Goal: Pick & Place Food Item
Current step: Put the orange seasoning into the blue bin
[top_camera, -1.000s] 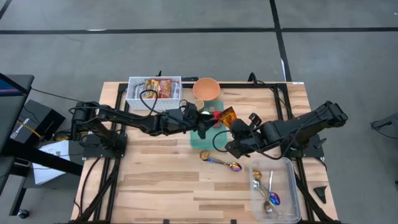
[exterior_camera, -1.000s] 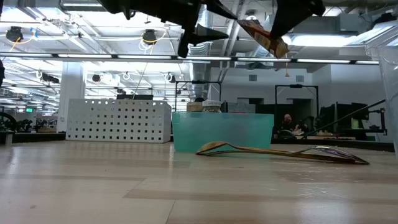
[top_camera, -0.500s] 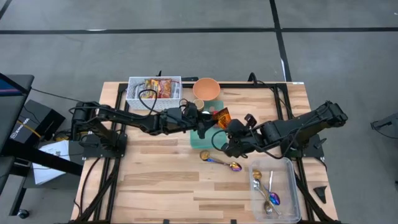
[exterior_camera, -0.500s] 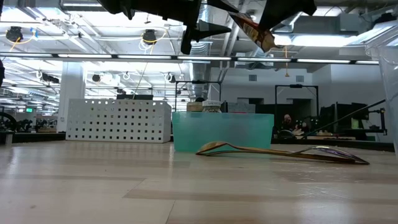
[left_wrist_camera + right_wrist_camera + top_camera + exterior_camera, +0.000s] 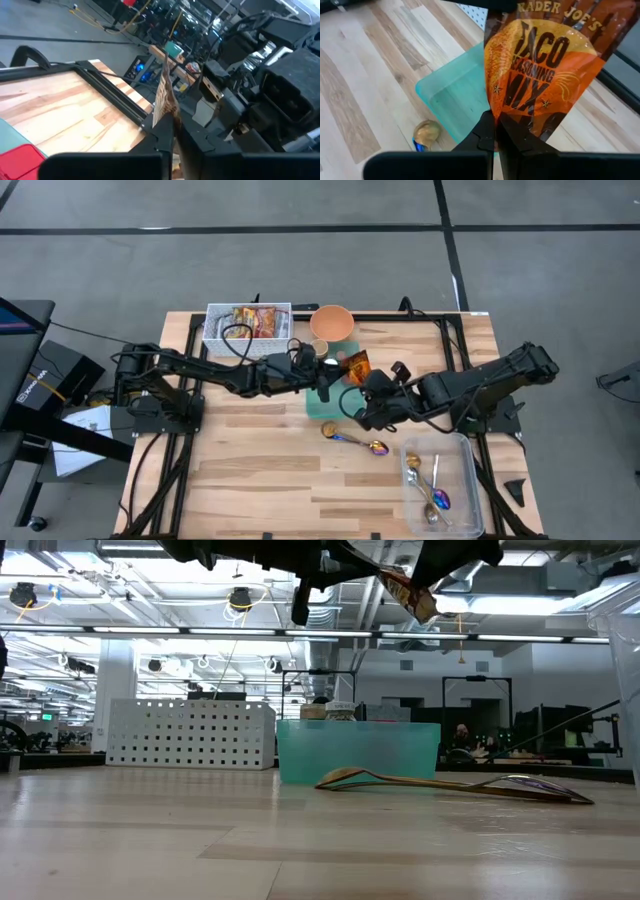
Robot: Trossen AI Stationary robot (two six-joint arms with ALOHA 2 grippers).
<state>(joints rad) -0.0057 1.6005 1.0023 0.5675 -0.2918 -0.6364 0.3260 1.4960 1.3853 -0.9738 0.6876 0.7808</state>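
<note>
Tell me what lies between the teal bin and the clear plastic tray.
High view: an iridescent metal spoon lies on bare wood between the teal bin and clear plastic tray.

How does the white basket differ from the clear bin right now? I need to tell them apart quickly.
The white basket has opaque, perforated walls; the clear bin is see-through plastic. The white basket holds food packets; the clear bin holds spoons. The white basket sits on the left arm's side of the table, the clear bin on the right arm's side at the opposite edge. Both are rectangular, open-topped and rest on the table.
</note>
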